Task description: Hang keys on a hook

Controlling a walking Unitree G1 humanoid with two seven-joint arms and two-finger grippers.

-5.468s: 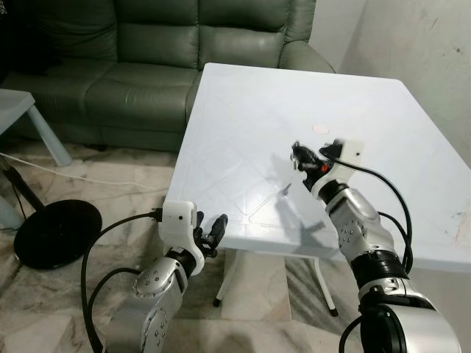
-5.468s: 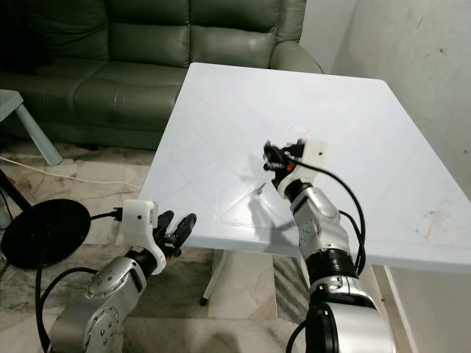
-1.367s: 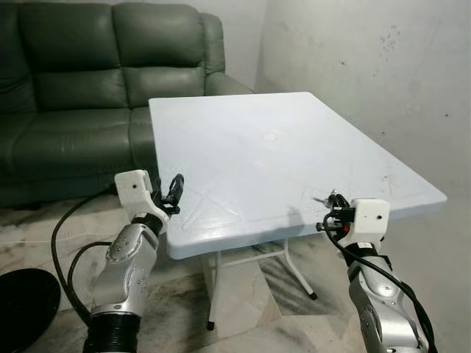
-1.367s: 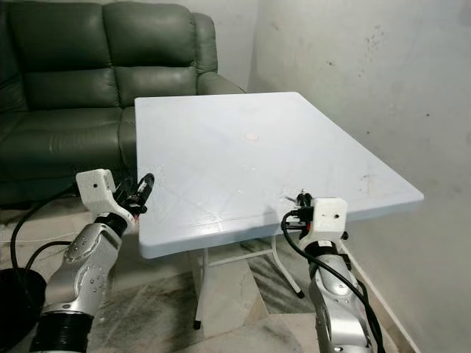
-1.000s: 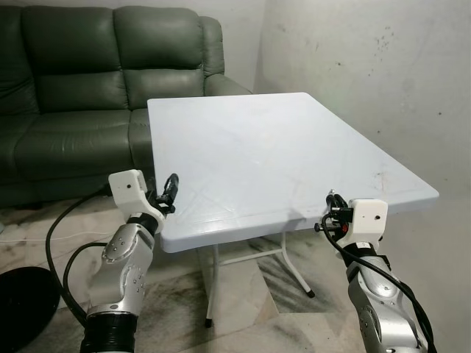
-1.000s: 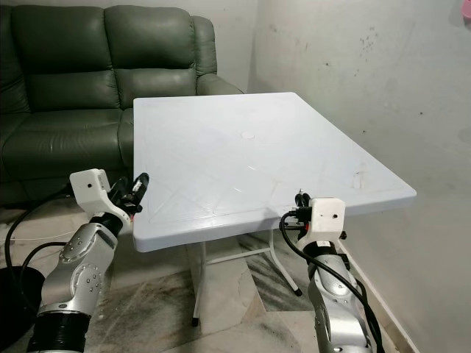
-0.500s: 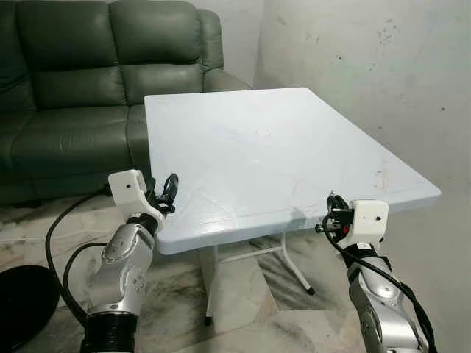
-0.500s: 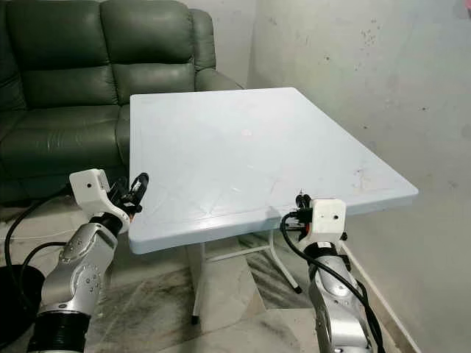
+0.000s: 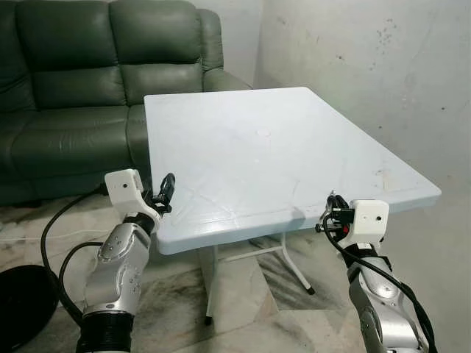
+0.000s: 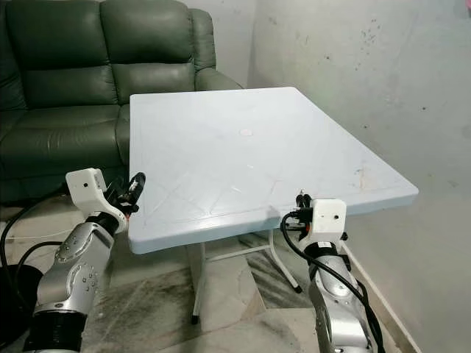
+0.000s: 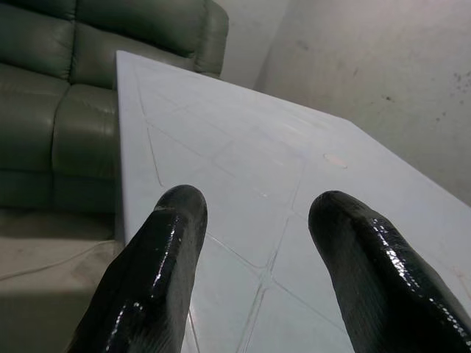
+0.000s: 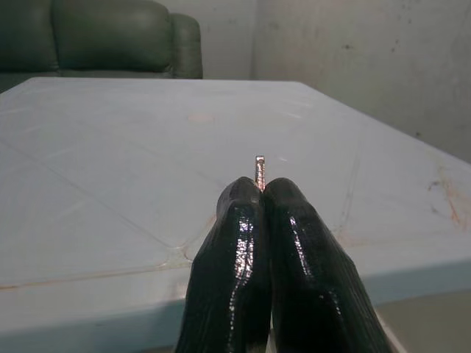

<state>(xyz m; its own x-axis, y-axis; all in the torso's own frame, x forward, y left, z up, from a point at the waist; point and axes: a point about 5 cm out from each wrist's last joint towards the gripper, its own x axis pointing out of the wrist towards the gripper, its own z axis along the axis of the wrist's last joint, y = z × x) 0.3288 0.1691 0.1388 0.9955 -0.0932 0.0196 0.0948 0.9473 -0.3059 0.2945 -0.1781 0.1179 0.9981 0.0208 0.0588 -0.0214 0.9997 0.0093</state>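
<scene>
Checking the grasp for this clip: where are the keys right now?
The keys are pinched in the shut right gripper, a metal tip poking out, held just off the white table's near right edge.

A white plastic table [image 9: 280, 158] stands on folding metal legs [image 9: 213, 283] over a marbled tile floor [image 9: 250, 309]. Its top bears moulded diagonal lines and a small round flat mark at the centre, with nothing lying on it.

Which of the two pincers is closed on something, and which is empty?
The right pincer is shut, with a thin metal key tip poking out between its fingers. The left pincer is open with nothing between its fingers, over the white table edge.
</scene>
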